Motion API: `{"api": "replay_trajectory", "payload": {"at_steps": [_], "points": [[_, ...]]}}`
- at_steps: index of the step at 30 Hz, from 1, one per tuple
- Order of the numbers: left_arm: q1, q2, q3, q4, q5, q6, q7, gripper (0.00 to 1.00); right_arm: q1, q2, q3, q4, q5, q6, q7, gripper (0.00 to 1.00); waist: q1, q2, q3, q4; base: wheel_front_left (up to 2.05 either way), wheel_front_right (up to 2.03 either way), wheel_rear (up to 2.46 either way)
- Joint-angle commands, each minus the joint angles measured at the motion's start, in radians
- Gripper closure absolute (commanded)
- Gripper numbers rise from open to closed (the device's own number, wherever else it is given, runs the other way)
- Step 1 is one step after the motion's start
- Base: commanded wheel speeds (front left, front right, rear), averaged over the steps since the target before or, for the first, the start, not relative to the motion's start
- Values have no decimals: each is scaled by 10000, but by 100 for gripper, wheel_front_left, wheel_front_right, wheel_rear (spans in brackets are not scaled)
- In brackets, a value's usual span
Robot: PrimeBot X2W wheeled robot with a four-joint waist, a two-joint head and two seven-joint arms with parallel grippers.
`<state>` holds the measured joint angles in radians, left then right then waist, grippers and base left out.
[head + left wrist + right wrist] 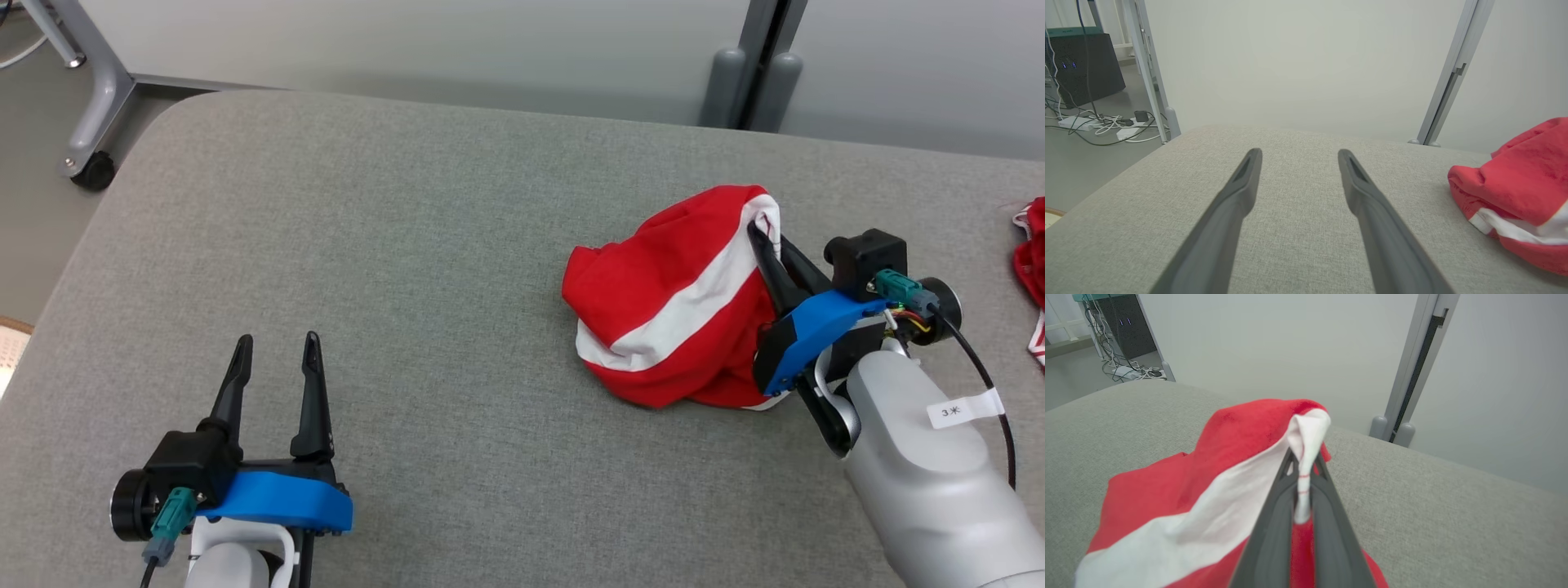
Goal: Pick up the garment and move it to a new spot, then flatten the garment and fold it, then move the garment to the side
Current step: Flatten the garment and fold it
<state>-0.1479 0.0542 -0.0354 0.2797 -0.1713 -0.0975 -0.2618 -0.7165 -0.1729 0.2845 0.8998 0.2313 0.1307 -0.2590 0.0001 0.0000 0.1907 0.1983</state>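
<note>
1. From overhead, the right gripper (763, 237) reaches into the top of the garment (678, 302), a red heap with a broad white stripe, bunched on the right half of the grey table (408, 245).
2. Its own wrist view makes the grip plain: both fingers are clamped on a white fold at the heap's peak.
3. The left gripper (277, 339) is spread wide and holds nothing, well apart from the garment.
4. The overhead view also catches another red cloth (1033, 261) at the table's right edge, and the left wrist view adds cables (1106, 122) on the floor.
</note>
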Motion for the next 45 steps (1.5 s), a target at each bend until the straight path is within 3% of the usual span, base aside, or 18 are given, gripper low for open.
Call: {"api": "replay_trajectory", "payload": {"at_steps": [1,17,30,31,32,45], "points": [[50,-21,70,12,48,-12,-42,0,-7,-1,14,-201,-13,2,-60,100,-1,0,-148,-134,0,0,0],[881,-29,227,107,139,-88,-42,0,4925,-178,-37,-4400,10,2,-71,100,-1,0,-1337,-1754,0,0,0],[896,-36,201,60,156,-133,-42,0,7453,-57,-2709,-5359,-97,2,520,98,-1,0,-1287,-2337,0,0,0],[885,-35,203,65,153,-136,-42,0,7436,17,-2768,-5398,-171,2,530,70,-1,0,-1272,-2348,0,0,0],[869,-34,199,80,151,-141,-42,0,7402,66,-2826,-5433,-220,2,544,0,-1,0,-1260,-2352,0,0,0],[862,-40,322,-21,234,-155,-41,0,6508,821,-3473,-6981,-802,2,-36,0,-1,0,-1270,-2391,0,0,0]]}}
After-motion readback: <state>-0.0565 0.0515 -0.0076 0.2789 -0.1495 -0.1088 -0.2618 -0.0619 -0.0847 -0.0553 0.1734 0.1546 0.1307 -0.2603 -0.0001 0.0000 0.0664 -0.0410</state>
